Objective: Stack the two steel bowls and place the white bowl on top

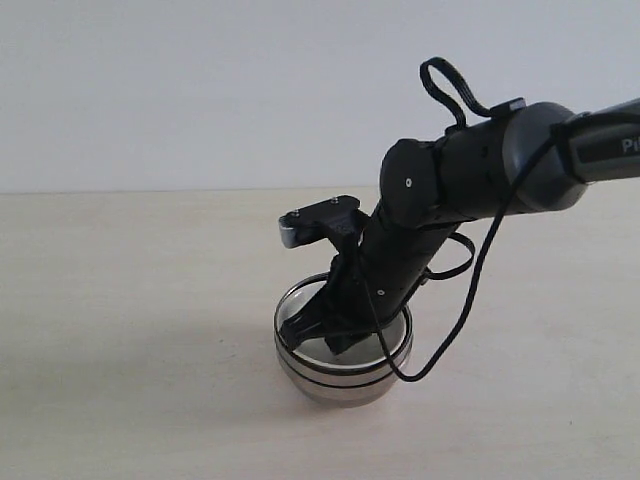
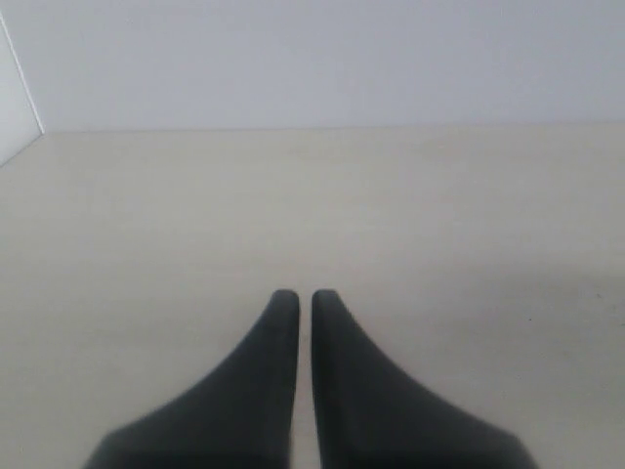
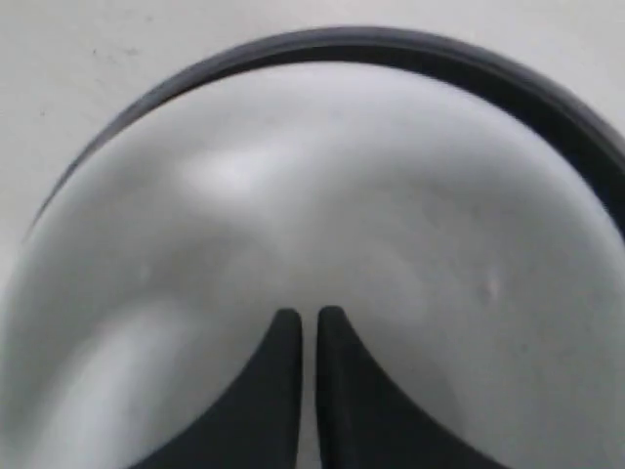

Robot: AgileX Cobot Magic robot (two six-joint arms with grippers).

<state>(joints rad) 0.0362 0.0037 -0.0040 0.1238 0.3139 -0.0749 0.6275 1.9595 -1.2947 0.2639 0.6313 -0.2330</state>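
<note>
The right gripper is clenched on nothing, its tips inside the stacked steel bowls directly beneath it. Lifting off-centre could snag their edge and topple them. The white bowl is nested inside them.

The right arm slants down from the right toward the counter's middle. The right gripper has its fingers closed together. The left gripper is closed too, above bare counter.

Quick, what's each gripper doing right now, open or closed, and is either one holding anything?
Left gripper: closed, holding nothing, above the table.
Right gripper: closed, gripping nothing, tips down inside the steel bowl.
</note>
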